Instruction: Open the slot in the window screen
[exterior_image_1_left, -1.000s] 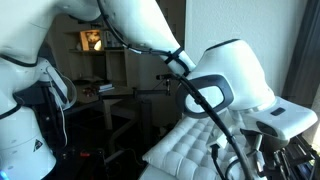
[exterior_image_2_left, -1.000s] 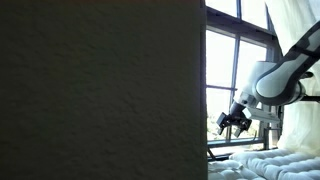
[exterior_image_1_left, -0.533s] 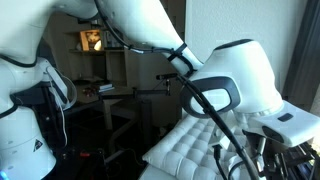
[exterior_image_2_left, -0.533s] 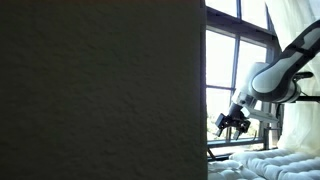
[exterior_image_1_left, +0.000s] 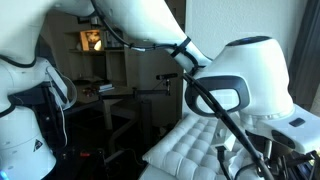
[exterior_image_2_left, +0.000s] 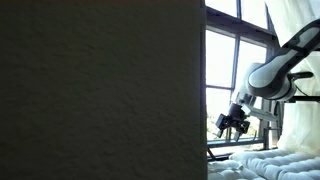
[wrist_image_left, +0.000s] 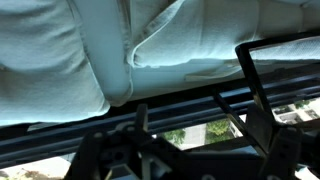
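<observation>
Although the wrist view shows mostly cushion (wrist_image_left: 60, 50), jaws hang spread beside the window (exterior_image_2_left: 224, 70).

Robot arm casing (exterior_image_1_left: 255, 85): white plastic, smooth and glossy, with soft highlights.
Cable (exterior_image_1_left: 212, 108) along it: black, smooth sheath with a slight sheen.
Quilted cushion (exterior_image_1_left: 190, 150): white cloth, matt, stitched into padded ribs. In the wrist view its fabric is soft and creased, with a piped seam.
Panel (exterior_image_2_left: 100, 90) filling much of an exterior view: dark, matt, finely grained and rough to the eye.
Window frame (exterior_image_2_left: 241, 40): dark, smooth, low sheen; bare metal or painted finish cannot be determined.
Curtain (exterior_image_2_left: 290, 25): white cloth, matt, lightly textured.
Gripper (exterior_image_2_left: 226, 127): black, matt; whether metal or plastic cannot be determined at this size.
</observation>
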